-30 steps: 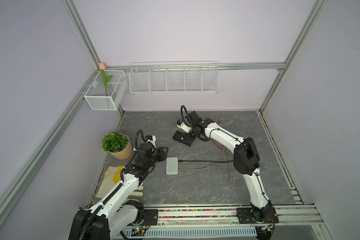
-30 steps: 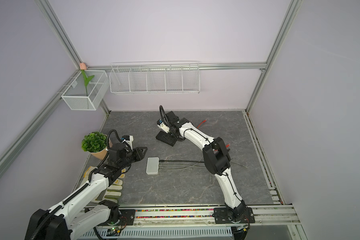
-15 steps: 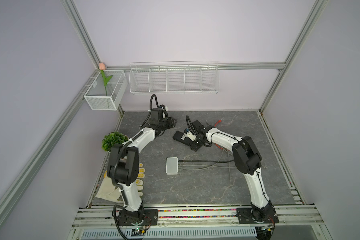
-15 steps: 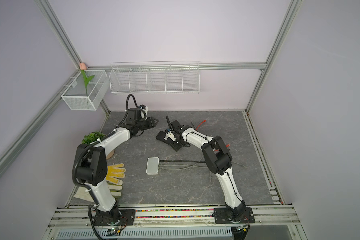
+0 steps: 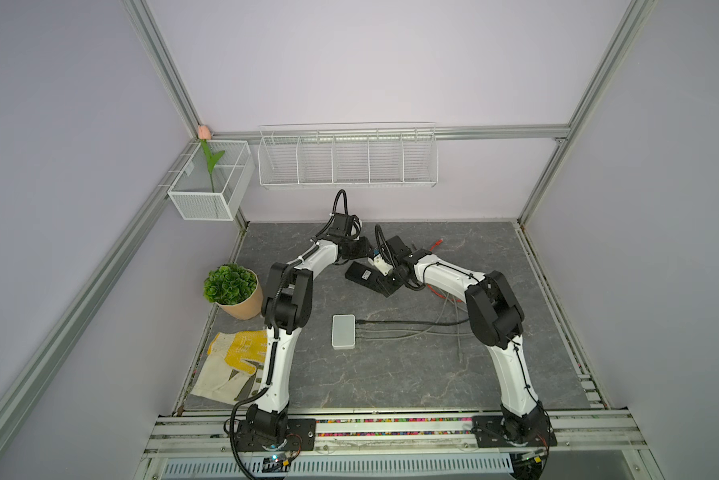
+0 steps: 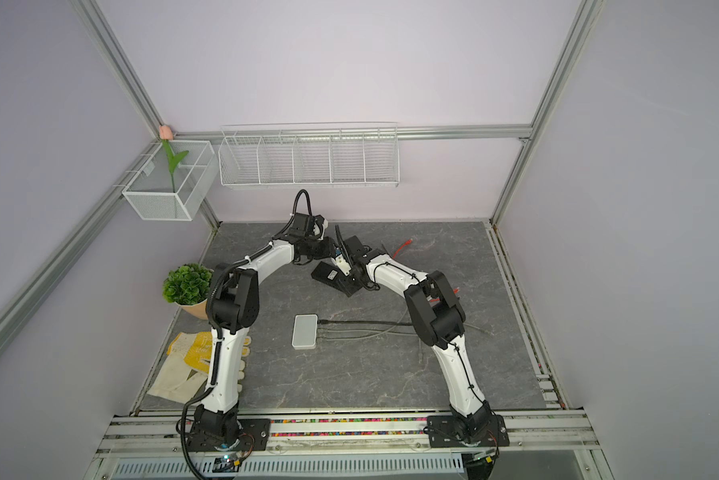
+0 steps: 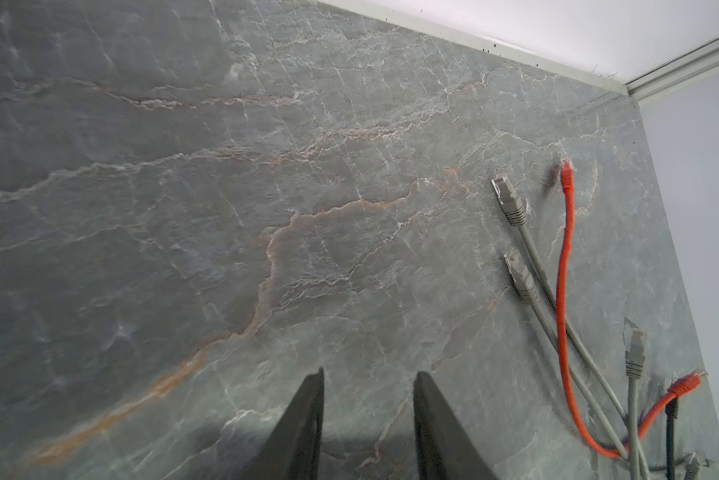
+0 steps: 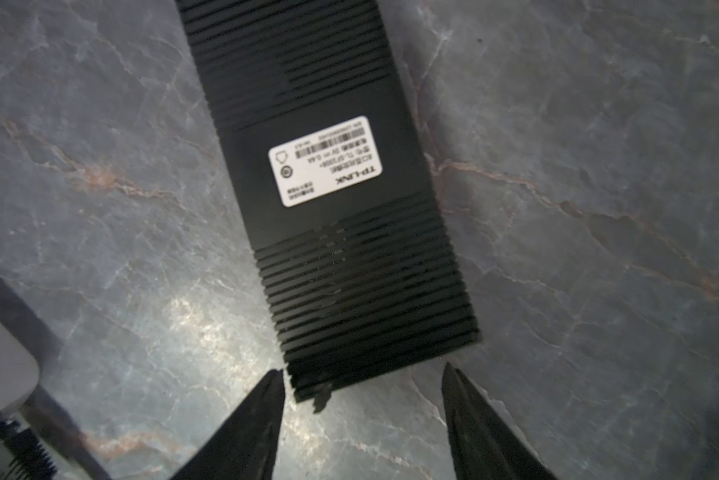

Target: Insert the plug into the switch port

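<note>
The black switch [image 8: 333, 174] lies label side up on the stone table, and in both top views it sits at the back middle [image 5: 364, 274] [image 6: 328, 275]. My right gripper [image 8: 363, 371] is open, its tips at either side of the switch's near end; in a top view it hangs over that end [image 5: 386, 283]. Left gripper [image 7: 370, 376] is open and empty over bare table, just behind the switch in a top view [image 5: 360, 249]. Loose plugs lie apart from it: a grey plug [image 7: 509, 201], another grey plug [image 7: 522, 276] and a red plug [image 7: 566, 174]. The switch's ports are hidden.
A white box [image 5: 343, 331] with several cables plugged into it lies mid-table, the cables running right. A potted plant [image 5: 231, 284] and gloves [image 5: 235, 357] sit at the left edge. A red cable [image 5: 434, 245] lies at the back. Wire baskets [image 5: 347, 156] hang on the back wall.
The left arm has swung from the front left up to the back middle behind the switch. The right gripper has slid along the switch toward its front end.
</note>
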`<state>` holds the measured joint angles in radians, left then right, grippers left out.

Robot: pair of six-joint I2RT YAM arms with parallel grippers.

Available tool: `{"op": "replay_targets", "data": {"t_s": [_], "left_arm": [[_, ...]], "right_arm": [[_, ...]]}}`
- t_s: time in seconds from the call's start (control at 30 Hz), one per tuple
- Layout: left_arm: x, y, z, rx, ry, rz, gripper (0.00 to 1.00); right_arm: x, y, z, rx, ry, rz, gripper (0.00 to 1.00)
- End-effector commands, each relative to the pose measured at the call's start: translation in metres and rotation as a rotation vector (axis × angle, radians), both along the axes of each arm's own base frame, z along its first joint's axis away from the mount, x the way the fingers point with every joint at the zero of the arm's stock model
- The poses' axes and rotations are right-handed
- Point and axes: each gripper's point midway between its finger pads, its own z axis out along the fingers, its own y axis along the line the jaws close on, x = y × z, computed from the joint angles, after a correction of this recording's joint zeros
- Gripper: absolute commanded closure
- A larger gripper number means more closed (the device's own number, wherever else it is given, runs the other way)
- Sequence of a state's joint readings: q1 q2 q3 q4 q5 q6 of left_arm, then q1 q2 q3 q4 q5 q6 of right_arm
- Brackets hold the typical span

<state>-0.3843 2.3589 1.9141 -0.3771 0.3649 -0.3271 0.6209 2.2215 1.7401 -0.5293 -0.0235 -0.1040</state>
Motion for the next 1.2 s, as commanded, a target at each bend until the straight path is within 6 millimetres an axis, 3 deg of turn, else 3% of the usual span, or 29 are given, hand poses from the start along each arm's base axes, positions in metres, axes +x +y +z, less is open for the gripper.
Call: {"op": "replay_targets", "data": {"t_s": [0.0, 0.37, 0.57, 0.77, 0.9, 1.17], "left_arm": [[-0.004, -0.001, -0.011, 0.023, 0.041, -0.02, 0.62], [-0.036, 0.018, -0.032, 0.113, 0.113, 0.003, 0.63], [-0.075, 0.031, -0.033, 0.11, 0.165, 0.008, 0.64], [-0.104, 0.036, -0.002, 0.0, 0.105, 0.027, 0.64], [-0.099, 0.037, 0.01, -0.014, 0.082, 0.03, 0.64], [-0.093, 0.055, 0.008, -0.015, 0.075, 0.049, 0.65]], "right_arm": [[0.019, -0.01, 0.004, 0.041, -0.01, -0.082, 0.36], [0.043, -0.022, 0.003, 0.057, -0.007, -0.117, 0.36], [0.054, -0.038, 0.004, 0.032, -0.015, -0.142, 0.36], [0.038, -0.043, 0.012, 0.052, 0.004, -0.138, 0.37], [0.025, -0.046, 0.019, 0.033, -0.012, -0.149, 0.37], [-0.01, -0.063, 0.024, 0.026, 0.008, -0.182, 0.37]]}}
